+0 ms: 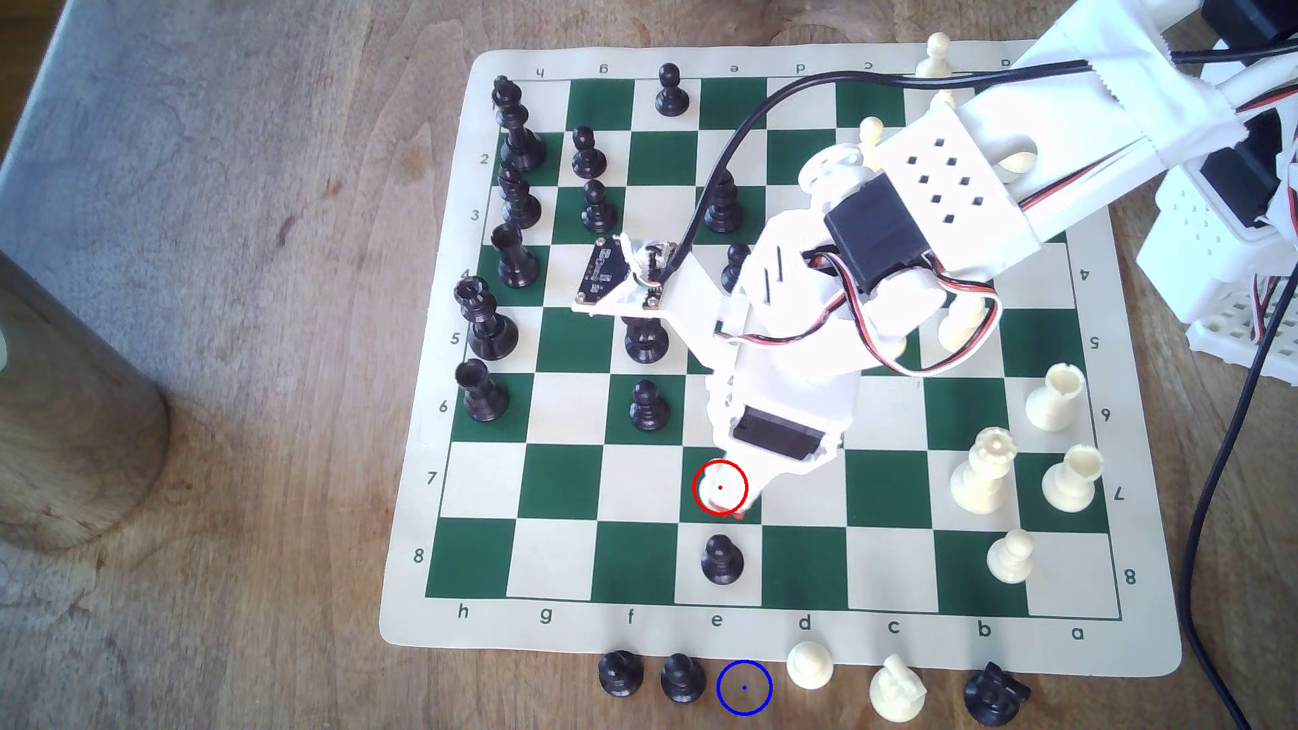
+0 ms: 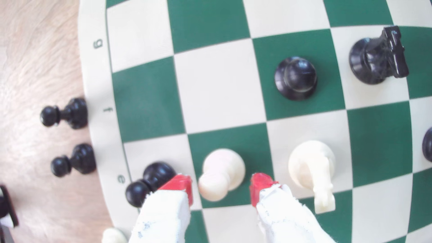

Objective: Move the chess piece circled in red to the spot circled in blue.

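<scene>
The small cream-white plastic pawn with a ball head [image 1: 718,484] stands on a green square of the green and cream chess mat [image 1: 562,484], in the lower middle of the exterior view, inside the red ring. It stands straight up. Its long line runs from its round base up to its ball head, so it points up at the camera. Because it is round, it looks the same from every side.

The white robot gripper with red tips [image 2: 221,187] is low over this pawn. In the wrist view the pawn [image 2: 222,174] sits right in the gap between the two red fingertips [image 2: 181,187]. One tip is on each side of the head. The jaws are open a little wider than the pawn, and I see a thin gap on both sides, so they do not squeeze it yet.

I think the next move is to close the jaws on the pawn's neck and lift straight up.

A black pawn [image 2: 149,183] stands just beside one tip, and a cream knight [image 2: 313,170] stands near the other tip. The gripper could bump them.

The blue ring on the brown wood table [image 1: 744,687] lies at the bottom of the exterior view, below the mat. It sits between a black pawn off the mat [image 1: 681,677] and a cream pawn off the mat [image 1: 809,663].
</scene>
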